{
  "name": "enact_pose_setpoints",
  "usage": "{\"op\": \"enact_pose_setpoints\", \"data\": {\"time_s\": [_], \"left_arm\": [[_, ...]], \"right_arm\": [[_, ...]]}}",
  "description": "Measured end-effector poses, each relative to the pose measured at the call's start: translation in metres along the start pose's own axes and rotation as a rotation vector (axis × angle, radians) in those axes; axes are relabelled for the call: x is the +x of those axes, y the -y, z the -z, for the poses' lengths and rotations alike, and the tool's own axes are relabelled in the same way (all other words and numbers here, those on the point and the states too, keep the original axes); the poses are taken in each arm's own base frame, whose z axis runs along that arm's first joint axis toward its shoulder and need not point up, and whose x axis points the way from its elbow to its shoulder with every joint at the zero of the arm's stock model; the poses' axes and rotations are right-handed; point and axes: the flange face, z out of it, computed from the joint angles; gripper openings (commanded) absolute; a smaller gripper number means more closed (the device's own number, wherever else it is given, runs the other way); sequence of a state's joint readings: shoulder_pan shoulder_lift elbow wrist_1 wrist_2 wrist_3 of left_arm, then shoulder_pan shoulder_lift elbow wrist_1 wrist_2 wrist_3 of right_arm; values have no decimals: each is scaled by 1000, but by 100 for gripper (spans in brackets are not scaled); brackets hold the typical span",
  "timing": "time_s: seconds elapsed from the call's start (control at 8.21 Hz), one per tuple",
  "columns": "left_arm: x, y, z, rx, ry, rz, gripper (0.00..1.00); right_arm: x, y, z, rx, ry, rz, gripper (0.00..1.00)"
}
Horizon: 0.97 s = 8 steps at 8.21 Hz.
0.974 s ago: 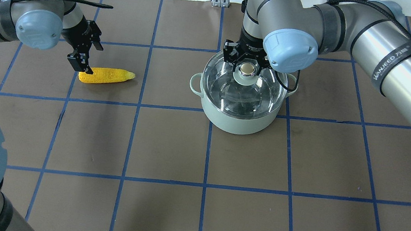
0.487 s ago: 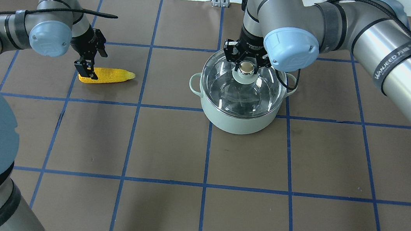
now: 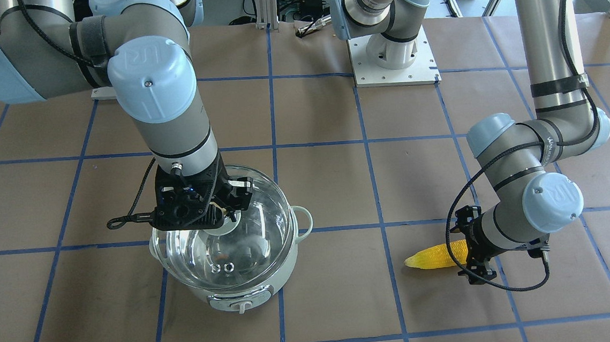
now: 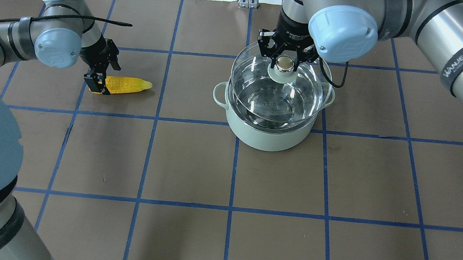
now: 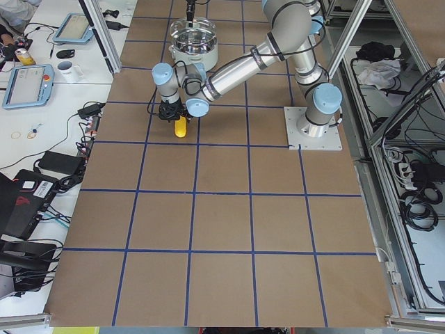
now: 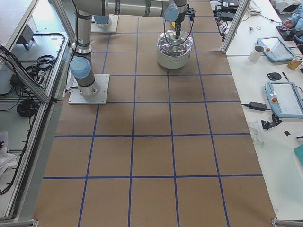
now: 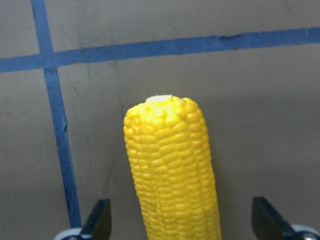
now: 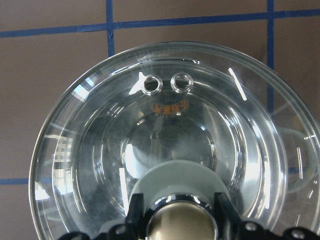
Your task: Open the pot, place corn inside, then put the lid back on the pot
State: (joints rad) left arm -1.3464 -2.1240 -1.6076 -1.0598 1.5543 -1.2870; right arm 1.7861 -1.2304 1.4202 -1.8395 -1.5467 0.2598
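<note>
Table (image 4: 271,241): brown paper-covered table top, marked into squares by blue tape, with the things below on or over it.
Pot (image 4: 266,136): round pale mint-green electric pot with a shiny steel inside and two loop side handles. It stands right of the table's middle in the overhead view, and its front control knob (image 3: 239,306) faces away from the robot. It is in the same place as half a second ago.
Lid (image 4: 260,78): round clear glass lid with a pale green centre base and two metal-ringed vent holes (image 8: 151,84). Half a second ago it lay low on the pot's rim. Now it hangs above the pot, clear of the rim and shifted a little toward the table's far side.
Corn (image 4: 126,85): yellow toy corn cob lying flat on the table, well apart from the pot on its left in the overhead view. Its pointed end is toward the pot, and it lies where it lay before.
Right gripper (image 4: 285,61): fingers pinched on the lid's gold-beige knob (image 8: 181,222), carrying the lid. It is higher than in the earlier pictures.
Left gripper (image 4: 96,84): a second ago it was above the corn's blunt end. It has since come down, and its fingers (image 7: 100,220) are spread on either side of that end. The wrist view shows a gap between each finger and the cob.
</note>
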Motion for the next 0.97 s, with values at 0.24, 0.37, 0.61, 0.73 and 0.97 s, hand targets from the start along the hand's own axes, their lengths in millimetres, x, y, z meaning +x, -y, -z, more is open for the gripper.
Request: {"op": "enact_pose_setpoints", "data": {"time_s": [0.24, 0.37, 0.61, 0.73, 0.97], "left_arm": [[-2, 11, -8, -6, 13, 15, 35], [-2, 14, -10, -8, 15, 19, 6], [-2, 15, -9, -8, 12, 21, 0], [-2, 15, -7, -8, 8, 21, 0], [-3, 12, 5, -24, -19, 23, 0]], "right_arm": [[40, 7, 30, -10, -8, 42, 6], [80, 10, 49, -24, -13, 72, 5], [174, 7, 83, -62, -22, 142, 0], [223, 0, 99, -79, -45, 190, 0], [317, -14, 117, -115, -92, 255, 0]]}}
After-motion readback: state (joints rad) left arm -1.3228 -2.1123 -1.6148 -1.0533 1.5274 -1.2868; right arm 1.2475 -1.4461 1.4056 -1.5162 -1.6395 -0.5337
